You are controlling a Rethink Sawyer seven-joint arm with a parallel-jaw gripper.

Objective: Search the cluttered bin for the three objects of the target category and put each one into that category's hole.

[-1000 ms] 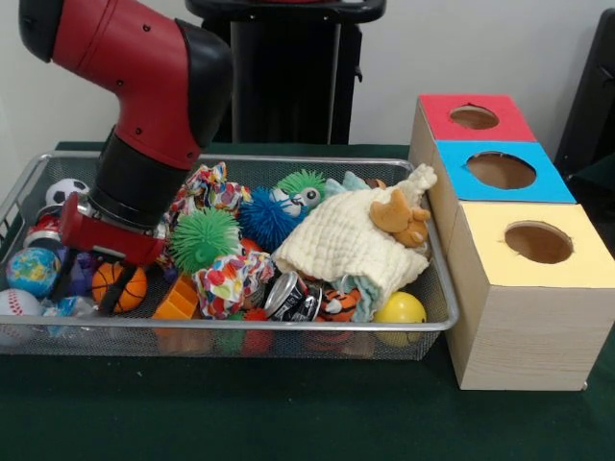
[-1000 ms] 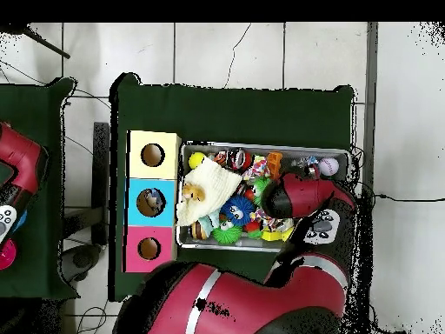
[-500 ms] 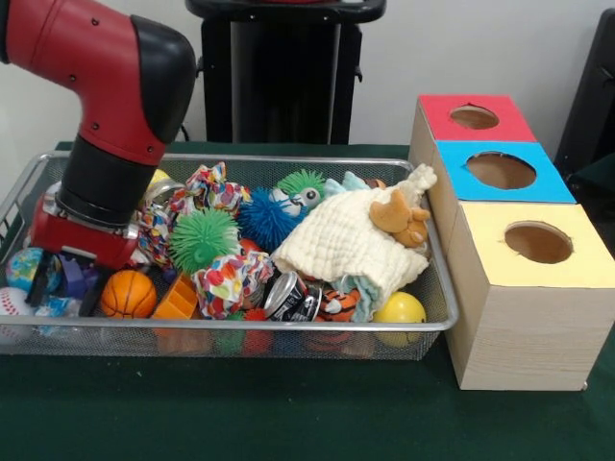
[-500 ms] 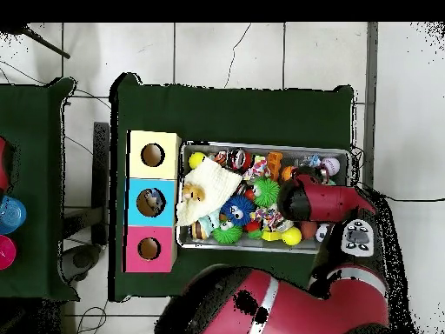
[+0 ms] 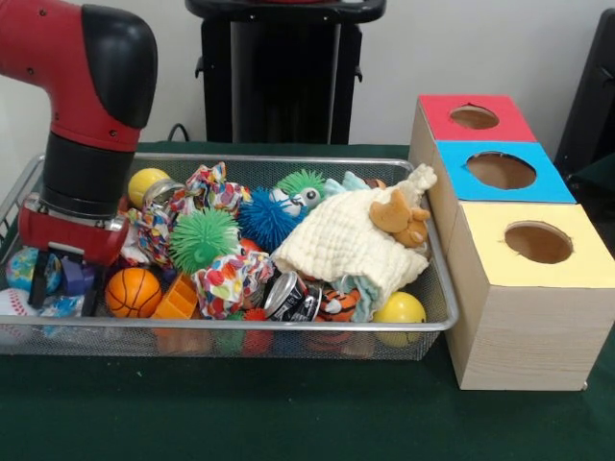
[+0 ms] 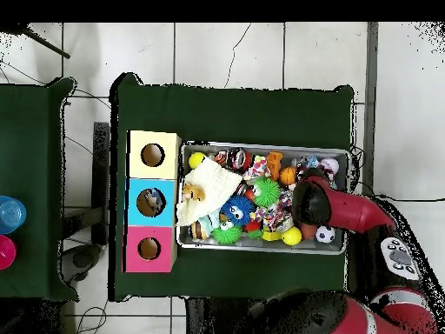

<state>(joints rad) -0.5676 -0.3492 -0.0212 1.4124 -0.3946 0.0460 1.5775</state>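
- Green cloth covers the table (image 5: 288, 423), which carries one wire bin (image 5: 288, 331) and, just beside it, one wooden box (image 5: 524, 327) with three holes: red (image 5: 474, 116), blue (image 5: 501, 170) and yellow (image 5: 538, 242).
- One red and black arm reaches into the bin's end farthest from the box; its gripper (image 5: 60, 279) sits low among the toys there, and it is open.
- Balls counted in the front view: one basketball (image 5: 133, 292) just beside the gripper, one globe ball (image 5: 21, 269), one baseball (image 5: 16, 303), one yellow ball (image 5: 146, 182) behind the arm and another (image 5: 400, 309) at the box end.
- Three spiky balls lie mid-bin: two green (image 5: 203, 238), (image 5: 302, 182) and one blue (image 5: 263, 219).
- One cream cloth (image 5: 346, 240) carries one tan plush toy (image 5: 402, 217); one can (image 5: 293, 298) lies at the front wall.
- Only the overhead view shows one soccer ball (image 6: 324, 234), hidden by the arm from the front, and the grey tiled floor (image 6: 261, 52).
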